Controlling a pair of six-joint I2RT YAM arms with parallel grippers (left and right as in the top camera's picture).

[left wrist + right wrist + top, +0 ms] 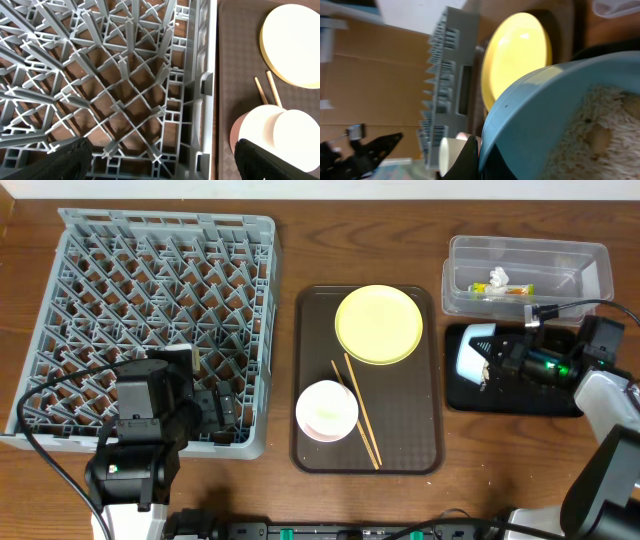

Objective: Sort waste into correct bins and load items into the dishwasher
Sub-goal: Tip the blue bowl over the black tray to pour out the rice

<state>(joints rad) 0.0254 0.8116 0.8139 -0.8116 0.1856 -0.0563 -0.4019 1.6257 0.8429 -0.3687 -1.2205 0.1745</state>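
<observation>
My right gripper [497, 361] is shut on the rim of the light blue bowl [473, 352] and holds it tipped on its side over the black tray [510, 399]. In the right wrist view the bowl [535, 110] holds whitish rice crumbs [600, 135], with my finger [480, 155] on its rim. The clear tub [525, 275] holds the green-and-yellow wrapper [505, 291] and the white tissue [497, 277]. My left gripper [215, 412] is open and empty over the near right corner of the grey rack [150, 310], whose lattice fills the left wrist view [125, 85] between the jaws [165, 160].
The brown tray [400, 442] carries the yellow plate [379, 324], the pink bowl [327, 412] with the white cup [323, 406] in it, and the chopsticks [361, 416]. Plate [295, 45], chopsticks [265, 90] and cup [295, 135] also show in the left wrist view.
</observation>
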